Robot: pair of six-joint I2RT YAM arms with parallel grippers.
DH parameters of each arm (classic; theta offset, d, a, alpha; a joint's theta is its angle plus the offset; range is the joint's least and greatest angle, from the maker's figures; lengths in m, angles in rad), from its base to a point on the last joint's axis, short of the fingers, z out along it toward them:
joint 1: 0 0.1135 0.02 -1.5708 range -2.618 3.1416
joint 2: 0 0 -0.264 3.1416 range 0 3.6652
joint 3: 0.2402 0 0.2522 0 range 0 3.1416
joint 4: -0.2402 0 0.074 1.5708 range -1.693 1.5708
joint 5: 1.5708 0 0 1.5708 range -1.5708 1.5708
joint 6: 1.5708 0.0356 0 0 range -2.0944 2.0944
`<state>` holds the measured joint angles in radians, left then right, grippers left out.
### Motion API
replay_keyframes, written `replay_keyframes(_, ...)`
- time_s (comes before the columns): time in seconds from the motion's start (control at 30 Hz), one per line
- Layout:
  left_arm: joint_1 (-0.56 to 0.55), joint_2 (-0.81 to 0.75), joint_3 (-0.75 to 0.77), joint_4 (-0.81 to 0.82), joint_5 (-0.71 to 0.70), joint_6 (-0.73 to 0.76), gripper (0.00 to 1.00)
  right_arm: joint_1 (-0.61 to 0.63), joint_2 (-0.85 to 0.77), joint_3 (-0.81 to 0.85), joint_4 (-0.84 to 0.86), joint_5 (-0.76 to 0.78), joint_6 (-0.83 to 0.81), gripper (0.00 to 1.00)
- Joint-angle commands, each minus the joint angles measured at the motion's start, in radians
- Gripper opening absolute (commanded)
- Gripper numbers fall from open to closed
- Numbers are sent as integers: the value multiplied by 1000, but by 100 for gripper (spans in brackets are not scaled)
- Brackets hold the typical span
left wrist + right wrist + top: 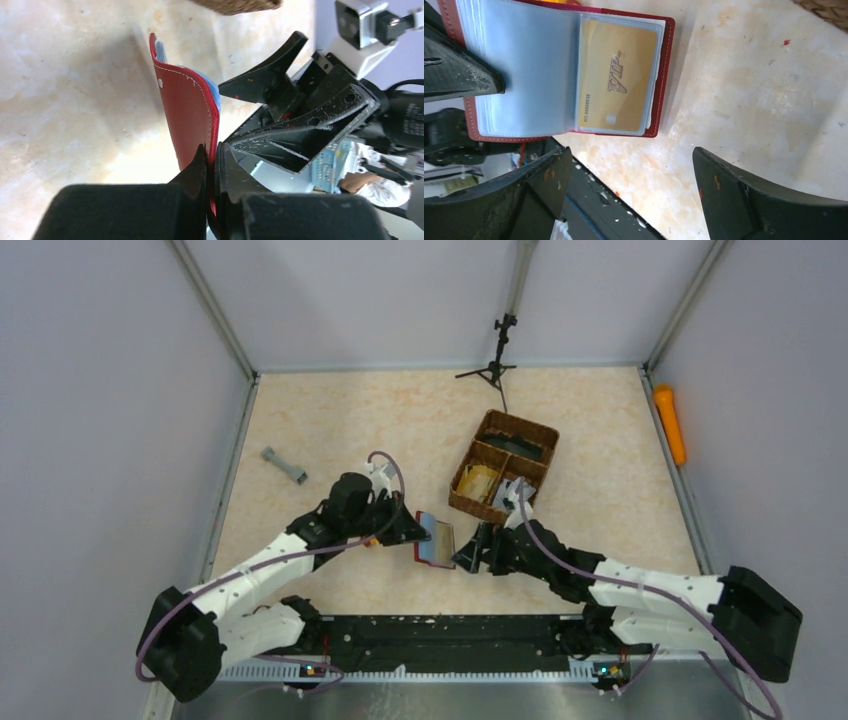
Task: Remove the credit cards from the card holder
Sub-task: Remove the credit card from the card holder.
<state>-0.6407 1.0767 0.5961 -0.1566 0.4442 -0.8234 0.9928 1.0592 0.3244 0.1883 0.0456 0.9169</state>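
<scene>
The dark red card holder (434, 538) is held up on edge above the table by my left gripper (416, 529), which is shut on its cover (190, 120). In the right wrist view the card holder (664, 75) is open toward me, with clear plastic sleeves and a tan-gold credit card (616, 80) marked VIP inside one sleeve. My right gripper (470, 552) is open and empty just right of the holder, its fingers (744, 200) spread wide below the card. The right gripper also shows in the left wrist view (300, 115), close beside the holder. No grey-silver card shows.
A brown wicker divided basket (503, 466) stands behind the right gripper, with something tan in one compartment. A grey dumbbell-shaped piece (284, 465) lies at the left. A small black tripod (495, 365) stands at the back. An orange object (670, 424) lies against the right wall.
</scene>
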Motion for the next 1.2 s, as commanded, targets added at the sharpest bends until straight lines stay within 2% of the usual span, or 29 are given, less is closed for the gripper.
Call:
replay_keyframes(0.0, 35, -104, -47, 162, 123, -83, 0, -7, -193, -40, -67, 66, 48, 93)
replay_keyframes(0.2, 56, -191, -93, 339, 199, -201, 0, -31, -479, -60, -168, 110, 82, 94)
replay_keyframes(0.4, 59, -230, -117, 576, 260, -337, 0, -34, -635, -12, -254, 141, 116, 95)
replay_keyframes(0.63, 58, -238, -101, 712, 318, -430, 0, -36, -662, 13, -220, 133, 136, 96)
replay_keyframes(1.0, 53, -257, -114, 879, 353, -529, 0, -41, -676, -49, 74, 18, 184, 95)
replay_keyframes(1.1, 52, -253, -127, 931, 360, -557, 0, -41, -645, -52, 138, -24, 204, 90)
replay_keyframes(1.17, 49, -251, -133, 956, 363, -570, 0, -42, -633, -54, 172, -42, 211, 82)
